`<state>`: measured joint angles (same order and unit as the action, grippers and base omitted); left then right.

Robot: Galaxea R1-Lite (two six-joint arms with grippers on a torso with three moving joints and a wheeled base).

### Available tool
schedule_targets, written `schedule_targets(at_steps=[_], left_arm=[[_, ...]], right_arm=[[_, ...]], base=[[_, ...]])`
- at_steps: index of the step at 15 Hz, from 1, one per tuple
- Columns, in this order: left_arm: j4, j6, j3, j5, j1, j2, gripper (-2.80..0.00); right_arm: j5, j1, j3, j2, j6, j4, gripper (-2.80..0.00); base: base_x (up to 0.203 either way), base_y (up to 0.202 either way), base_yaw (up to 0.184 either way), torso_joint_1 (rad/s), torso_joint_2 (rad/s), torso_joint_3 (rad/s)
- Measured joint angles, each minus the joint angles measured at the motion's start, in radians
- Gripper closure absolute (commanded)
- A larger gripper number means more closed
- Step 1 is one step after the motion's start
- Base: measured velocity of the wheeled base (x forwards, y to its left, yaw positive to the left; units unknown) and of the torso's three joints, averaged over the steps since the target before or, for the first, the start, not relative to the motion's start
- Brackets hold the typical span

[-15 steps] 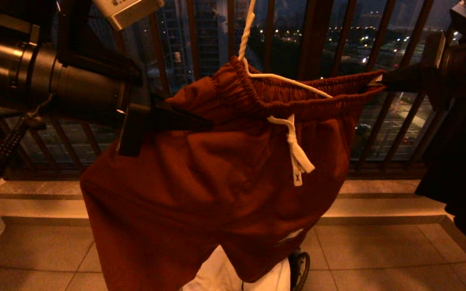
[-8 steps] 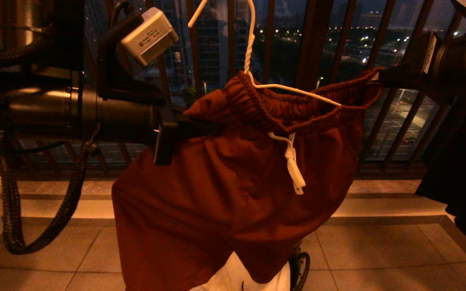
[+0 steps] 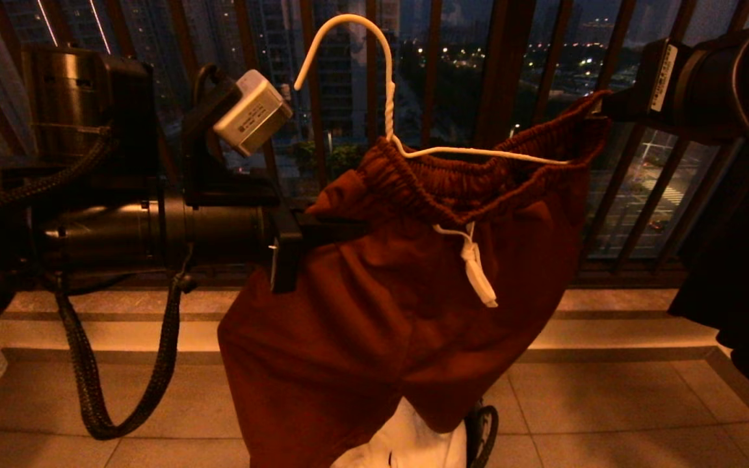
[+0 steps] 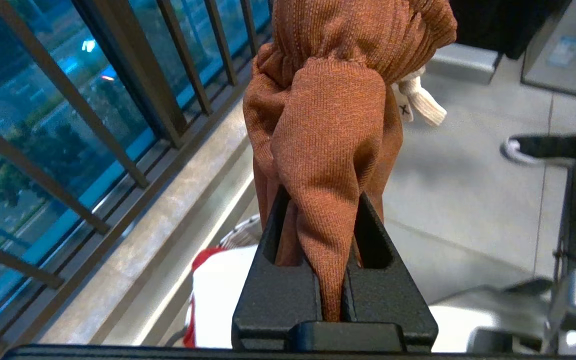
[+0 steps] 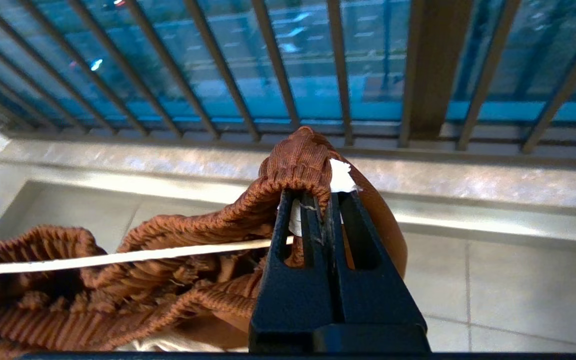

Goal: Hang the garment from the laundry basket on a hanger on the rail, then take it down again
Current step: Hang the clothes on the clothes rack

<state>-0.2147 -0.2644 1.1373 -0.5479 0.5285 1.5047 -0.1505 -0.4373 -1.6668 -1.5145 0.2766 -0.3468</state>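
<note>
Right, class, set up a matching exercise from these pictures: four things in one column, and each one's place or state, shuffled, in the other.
Things:
1. garment
2. hanger
3. left gripper
4. right gripper

States:
A. shut on a fold of the fabric
B. hook free in front of the railing
C. shut on the waistband's end
D. held up between both arms

Pairs: 1-D, 2-B, 3-A, 4-C

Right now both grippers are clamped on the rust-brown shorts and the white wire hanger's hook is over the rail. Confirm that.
Not quite: the hanger hook hangs free, on no rail, as the head view shows. The left gripper and right gripper are indeed clamped on the shorts.
</note>
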Motion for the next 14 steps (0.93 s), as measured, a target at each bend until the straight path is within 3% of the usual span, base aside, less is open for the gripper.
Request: schedule_targets(at_steps=[4,14], left_arm=[[-0.225,0.046,-0.135,0.0,0.0,0.016,0.0],[-0.588,0.095,-0.323,0.0,0.01,0.069,0.0]], right_arm=[[-0.12,-0.054,-0.043,-0.024,-0.013,-0.003,0.0],[-0.468,-0.278,-0.106,-0.09,-0.021,0.0,0.0]], base=[[0.0,0.0,0.0,0.0,0.0,0.0],[0.0,0.0,0.0,0.0,0.0,0.0]])
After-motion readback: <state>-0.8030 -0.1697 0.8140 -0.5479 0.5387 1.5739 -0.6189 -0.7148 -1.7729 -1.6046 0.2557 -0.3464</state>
